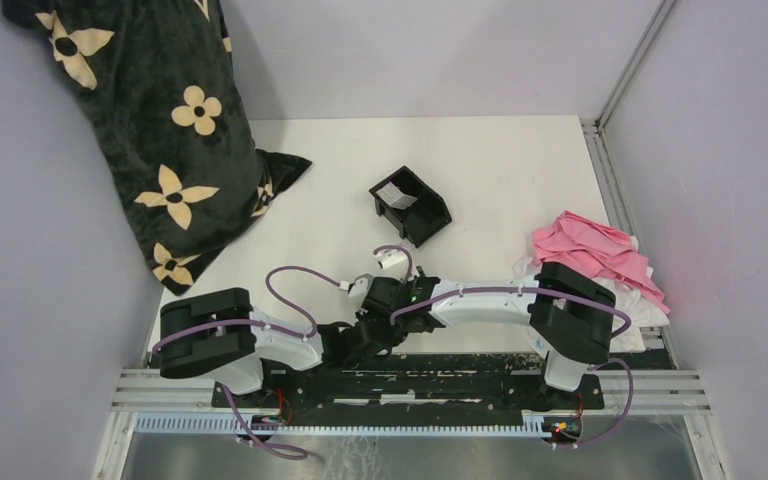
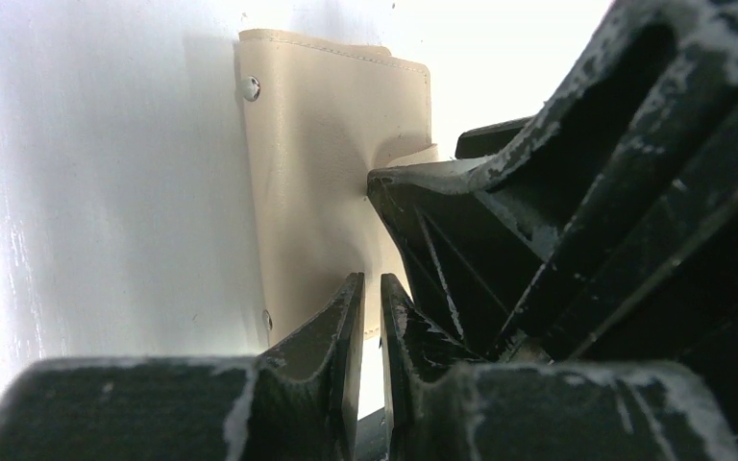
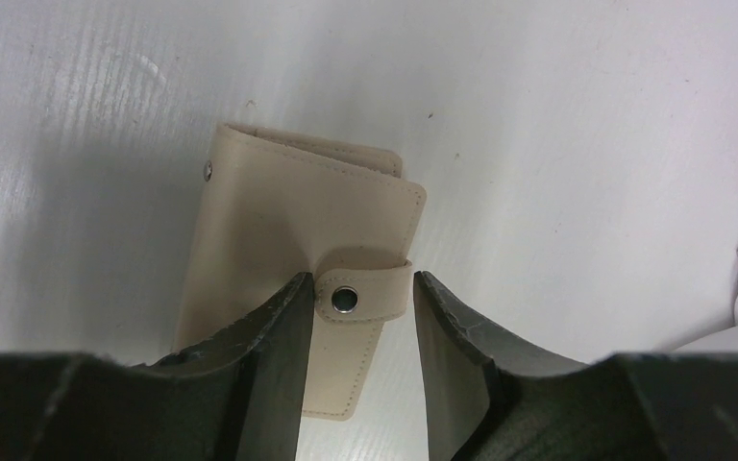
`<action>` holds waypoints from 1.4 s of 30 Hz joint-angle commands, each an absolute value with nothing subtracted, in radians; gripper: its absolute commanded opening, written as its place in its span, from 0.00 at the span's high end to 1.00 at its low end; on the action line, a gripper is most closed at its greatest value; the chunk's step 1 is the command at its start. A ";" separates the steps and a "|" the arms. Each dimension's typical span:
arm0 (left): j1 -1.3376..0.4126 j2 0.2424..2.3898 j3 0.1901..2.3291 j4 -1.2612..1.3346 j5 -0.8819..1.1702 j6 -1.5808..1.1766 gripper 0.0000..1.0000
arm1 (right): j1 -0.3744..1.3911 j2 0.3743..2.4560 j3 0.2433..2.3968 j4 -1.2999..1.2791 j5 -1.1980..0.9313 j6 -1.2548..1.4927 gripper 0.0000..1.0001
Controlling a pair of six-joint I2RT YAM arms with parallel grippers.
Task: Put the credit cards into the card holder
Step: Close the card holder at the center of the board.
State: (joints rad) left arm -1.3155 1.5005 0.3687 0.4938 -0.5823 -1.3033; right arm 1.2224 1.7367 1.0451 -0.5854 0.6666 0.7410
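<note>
White tabletop point(image 1: 500, 160), grey walls point(image 1: 410, 50), card holder point(image 3: 288, 221) flat, left fingers point(image 2: 341, 336) seemingly pinching it, right fingers point(image 3: 269, 346) parted.

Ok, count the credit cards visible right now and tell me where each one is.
1: a pale card lying in the black tray mid-table. Others may be hidden, perhaps inside the card holder.

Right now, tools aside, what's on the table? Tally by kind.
card holder: 1
black tray: 1
pale card, lying in the tray: 1
cloths: 3 (pink cloth, white cloth, black floral cloth)
Total: 6
No other cards in view.
</note>
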 commanded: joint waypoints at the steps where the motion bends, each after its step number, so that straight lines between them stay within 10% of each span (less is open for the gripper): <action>1: -1.312 1.510 0.372 0.387 -0.504 -1.307 0.80 | 1.323 1.755 1.094 -0.538 0.662 0.749 0.51; 42: -1.312 1.379 0.190 0.641 -0.559 -1.304 0.75 | 1.374 1.833 1.159 -0.667 0.707 0.846 0.57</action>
State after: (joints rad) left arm -1.3254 1.4010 0.1890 0.6628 -0.5636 -1.3102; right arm 1.3014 1.7977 1.1343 -0.6209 0.6693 0.8005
